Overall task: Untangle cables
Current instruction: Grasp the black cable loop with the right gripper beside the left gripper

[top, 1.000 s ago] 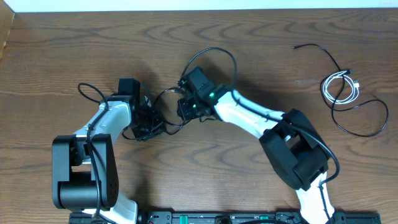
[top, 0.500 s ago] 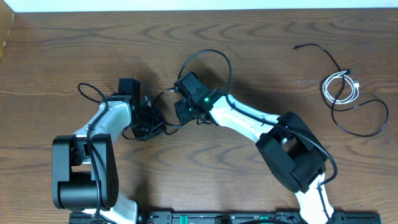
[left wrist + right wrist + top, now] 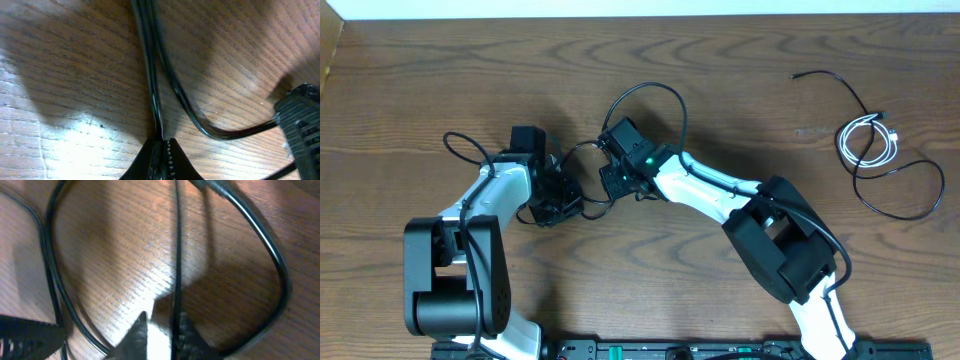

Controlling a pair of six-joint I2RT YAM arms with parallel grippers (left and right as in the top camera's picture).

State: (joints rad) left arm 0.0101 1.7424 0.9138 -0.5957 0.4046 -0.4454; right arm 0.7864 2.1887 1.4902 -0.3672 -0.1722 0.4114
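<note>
The left end effector (image 3: pixel 162 144) is closed on a black cord (image 3: pixel 150 75) that runs straight ahead of it. Just beside it, the right end effector (image 3: pixel 162 325) straddles the cord; whether it grips cannot be told.

"Where do the arms meet?"
"Left of centre: the left tool (image 3: pixel 558 203) and right tool (image 3: pixel 612 178) sit near each other, a black cable (image 3: pixel 580 148) between them."
"And upper right?"
"A white looped cable (image 3: pixel 868 140) crosses a second black cable (image 3: pixel 941 188) on the desk (image 3: pixel 420 60)."
</note>
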